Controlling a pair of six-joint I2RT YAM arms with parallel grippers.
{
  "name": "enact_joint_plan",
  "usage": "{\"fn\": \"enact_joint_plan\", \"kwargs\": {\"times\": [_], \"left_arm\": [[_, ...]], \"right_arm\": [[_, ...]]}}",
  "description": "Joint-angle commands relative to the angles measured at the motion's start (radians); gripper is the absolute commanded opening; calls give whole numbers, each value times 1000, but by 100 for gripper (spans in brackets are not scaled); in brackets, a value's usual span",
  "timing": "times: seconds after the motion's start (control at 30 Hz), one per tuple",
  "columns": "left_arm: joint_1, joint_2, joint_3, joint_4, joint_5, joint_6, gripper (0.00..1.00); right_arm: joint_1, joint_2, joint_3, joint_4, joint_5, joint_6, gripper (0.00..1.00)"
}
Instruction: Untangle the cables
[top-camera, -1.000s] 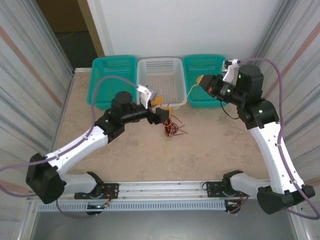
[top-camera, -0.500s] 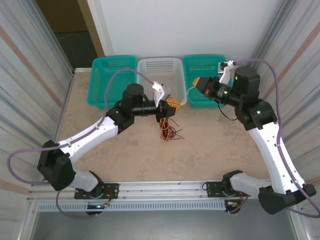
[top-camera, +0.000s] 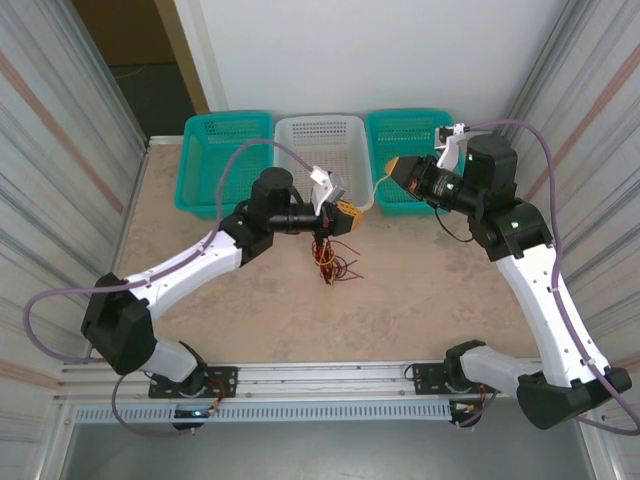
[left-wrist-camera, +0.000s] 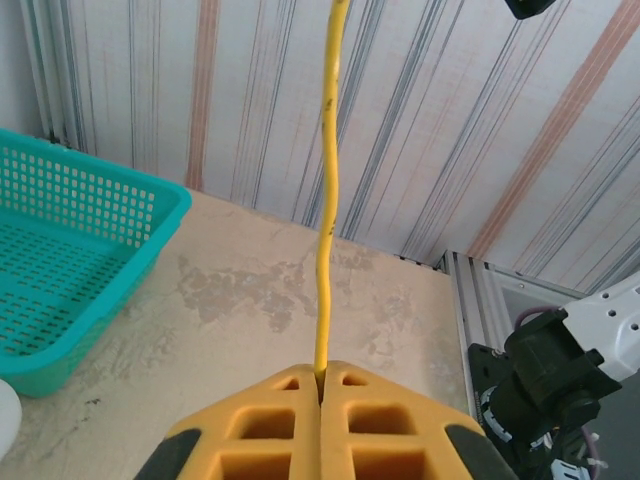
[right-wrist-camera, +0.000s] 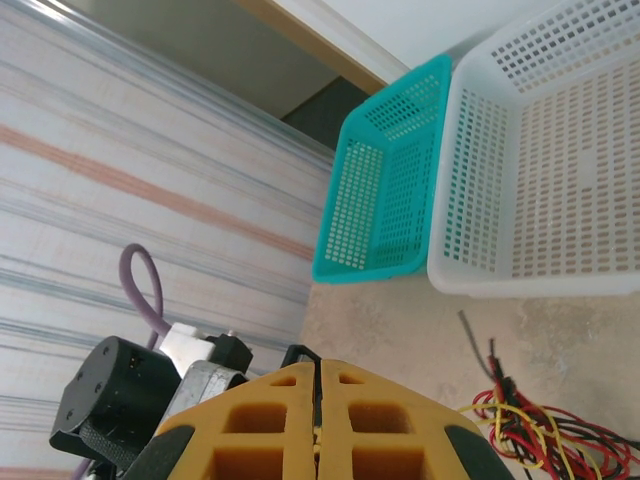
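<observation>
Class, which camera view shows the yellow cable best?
Left wrist: the yellow cable runs up clearly from the shut left pincer. In top external it is a faint pale strand towards the right pincer; right wrist catches yellow bits in the tangle.

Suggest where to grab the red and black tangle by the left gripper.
Probably the loose loops splaying out on the tangle's right-arm side, coming from above on that side. They stand clear of the knot, so a single strand could be pinched there. The left gripper is shut on the yellow cable at the tangle's far end, so that side looks blocked.
</observation>
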Motion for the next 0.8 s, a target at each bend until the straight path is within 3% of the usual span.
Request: {"fn": "enact_joint_plan", "kwargs": {"times": [0.0,0.07,0.2,0.33,0.53,0.77], "left_arm": [[-8,1,15,46,38,-20,0],[-6,-3,0,70,36,-33,0],[13,-18,-51,175,7,-110,0],[68,-28,-104,343,6,-275,0],[92,-21,-131,541,35,-471,0],[94,-26,-136,621,38,-582,0]], "right_arm": [[8,-9,-1,17,2,-2,0],[9,-12,-10,18,10,-2,1],[8,-24,-42,-22,63,-28,47],[11,-85,-207,-42,134,-43,70],[109,-175,-594,177,162,71,74],[330,-23,-651,285,330,11,77]]}}
